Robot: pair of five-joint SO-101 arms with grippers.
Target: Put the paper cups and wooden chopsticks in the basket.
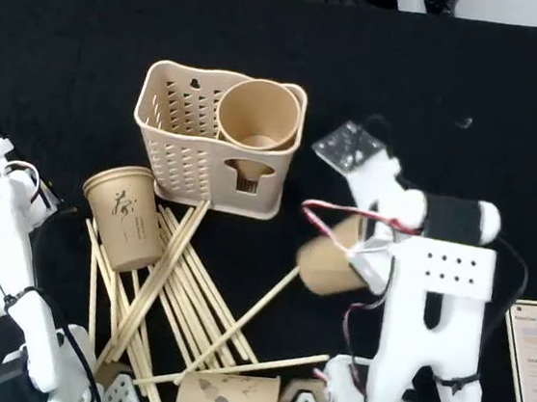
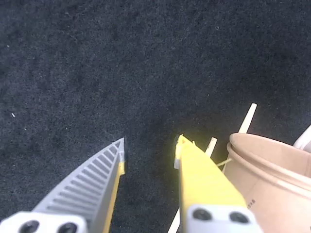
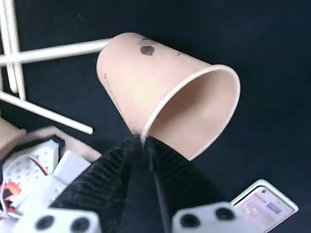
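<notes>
The beige slotted basket [image 1: 191,153] stands at the back with one paper cup [image 1: 259,115] upright inside it. In the right wrist view my right gripper [image 3: 143,141] is shut on the rim of a second paper cup [image 3: 160,102]; in the high view that cup [image 1: 324,264] hangs tilted above the cloth, right of the basket. A third cup [image 1: 123,216] lies on its side left of the wooden chopsticks [image 1: 176,292], which lie fanned out on the cloth. A fourth cup [image 1: 226,400] lies on its side at the front. My left gripper [image 2: 148,150] is open over bare cloth beside the third cup.
A phone [image 1: 532,372] lies at the right edge, also seen beside the held cup [image 3: 265,208]. The table is covered in black cloth [image 1: 457,77]. The right arm's white base [image 1: 428,374] stands at the front right.
</notes>
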